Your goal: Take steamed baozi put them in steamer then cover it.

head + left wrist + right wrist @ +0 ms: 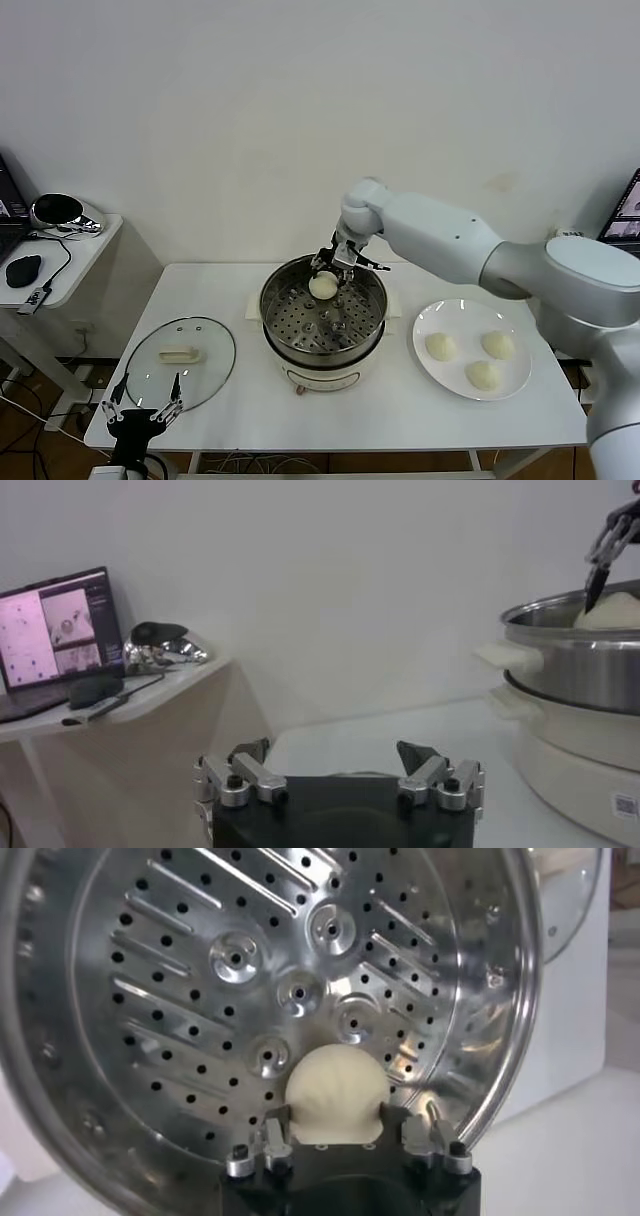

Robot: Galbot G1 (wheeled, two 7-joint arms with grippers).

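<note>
Steamed baozi are the business here, and taken from the left: the cover (182, 360) lies flat on the table (400, 400) just ahead of the left gripper (140, 405), which waits well above the near table edge with its fingers spread wide and nothing in them. To its right stands the steamer (323, 318), and over the far side of its tray the right gripper (334, 270) has one baozi (336, 1093) between its fingers (276, 1128); whether they are pinching it or already letting go, I cannot tell. Three more baozi (441, 346) sit on the plate (428, 375), to the right of and nearer than that gripper. The risk, as I judge it: released near the rim, the bun may roll on the perforated tray (290, 988) or cling to a finger and lift out as the arm rises. The steamer base carries a small label (624, 804), too small to read; no brand shows.
</note>
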